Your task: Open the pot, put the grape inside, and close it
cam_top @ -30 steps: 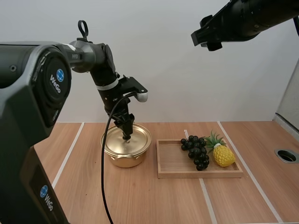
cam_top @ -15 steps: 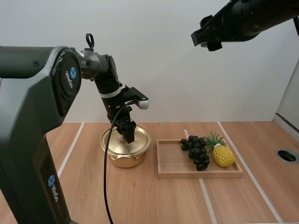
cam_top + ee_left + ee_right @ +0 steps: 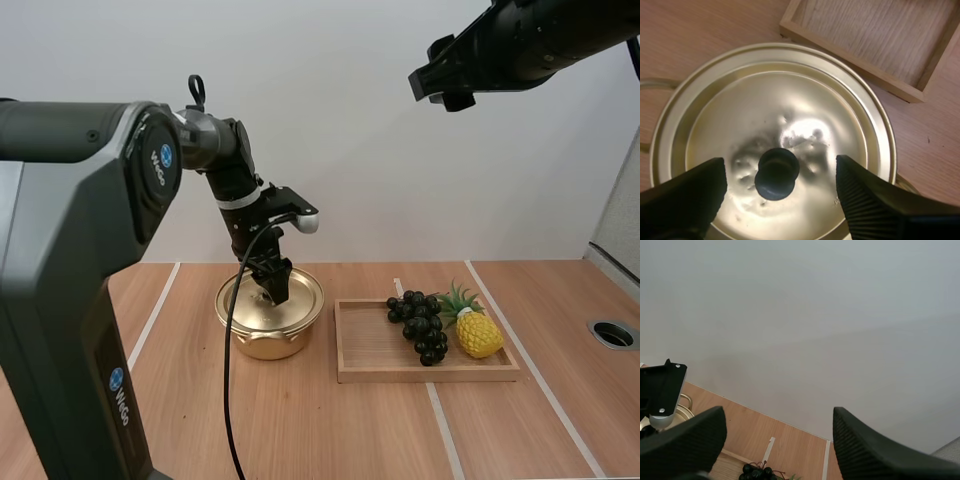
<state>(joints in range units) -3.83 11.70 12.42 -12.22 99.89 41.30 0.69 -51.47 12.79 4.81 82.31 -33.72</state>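
Currently the gold pot (image 3: 265, 340) stands on the table (image 3: 300, 430), just left of the tray (image 3: 430, 375), and its lid (image 3: 305, 295) is on. From the left wrist, the lid (image 3: 815, 100) sits level inside the pot's rim, with the black knob (image 3: 777, 172) at its centre and a corner of the tray (image 3: 855, 67) just beyond the pot.

The left gripper (image 3: 277, 290) points down at the middle of the lid. In the wrist view the left gripper (image 3: 780, 162) has its fingers (image 3: 687, 192) spread wide. One finger stands on each side of the knob, with a gap on both sides, and neither touches it. How far the tips stand above the lid I cannot tell.

The grapes (image 3: 420, 322) lie in the tray, well apart from the pot, with a pineapple (image 3: 478, 333) just beside them on the right.

The right gripper (image 3: 440, 80) hangs high over the table, well away from everything on it. In its own wrist view the right gripper (image 3: 779, 412) has its fingers (image 3: 875, 450) spread with nothing between them, and the grapes (image 3: 757, 472) show far below.
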